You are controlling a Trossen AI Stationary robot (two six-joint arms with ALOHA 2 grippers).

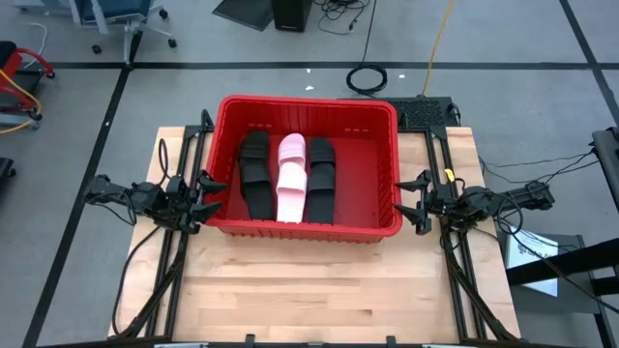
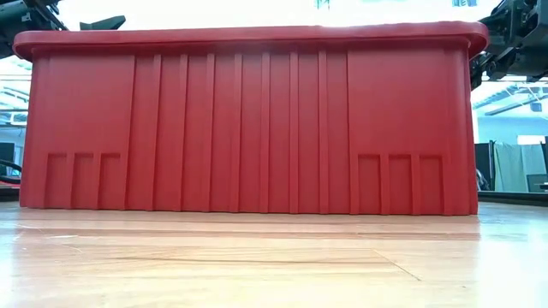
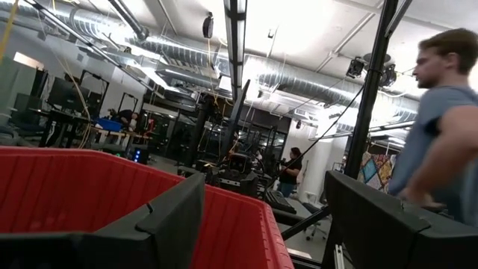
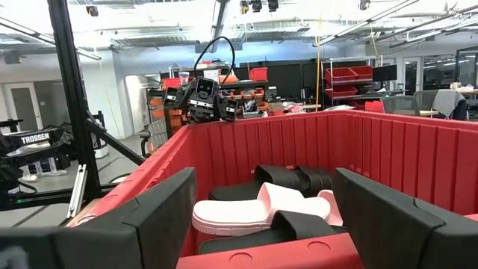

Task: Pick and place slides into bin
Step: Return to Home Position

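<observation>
High view: red bin (image 1: 306, 230), pink/black slides (image 1: 291, 180); left gripper (image 1: 215, 196), right gripper (image 1: 404, 201) fingers apart.

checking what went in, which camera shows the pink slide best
The high view: it looks straight down on the pink slide, lying between black slides inside the red bin. The right wrist view shows it side-on, partly behind a black slide. The low and left wrist views show only the bin's wall.

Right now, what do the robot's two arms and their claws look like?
The left arm and right arm are black and jointed. The left claw and right claw each have two flat, angular black fingers. Thin black cables trail from both.
</observation>
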